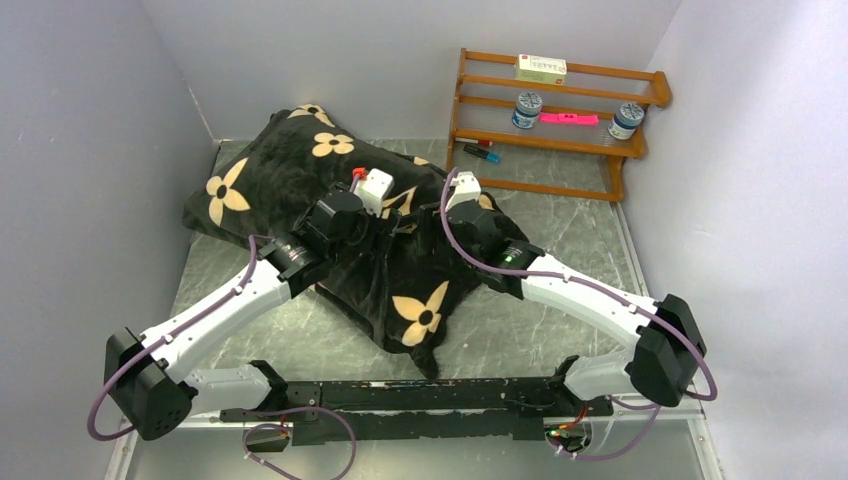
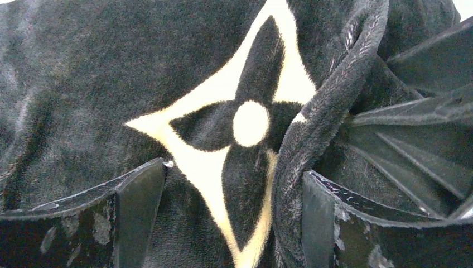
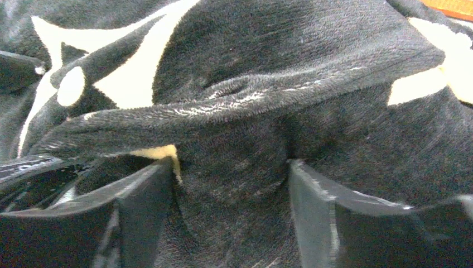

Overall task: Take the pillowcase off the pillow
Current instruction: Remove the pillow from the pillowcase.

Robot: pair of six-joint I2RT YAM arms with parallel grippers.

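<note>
The black plush pillowcase [image 1: 300, 170] with tan flowers lies diagonally across the table, bulging at the far left and flatter toward the near edge. No white of the pillow shows; it is hidden inside the cover. Both grippers are pressed into the cover's middle, side by side. My left gripper [image 1: 388, 222] is open, its fingers spread over a star-flower motif [image 2: 248, 123] with a raised fold [image 2: 312, 128] by its right finger. My right gripper [image 1: 445, 222] is still open, closing on the pillowcase [image 3: 228, 184] between its fingers, below a ridge of fabric [image 3: 251, 95].
A wooden rack [image 1: 560, 120] stands at the back right with two jars, a small box, a pink item and a marker. Grey walls close in on the left, back and right. The marbled tabletop [image 1: 560, 250] shows around the cover.
</note>
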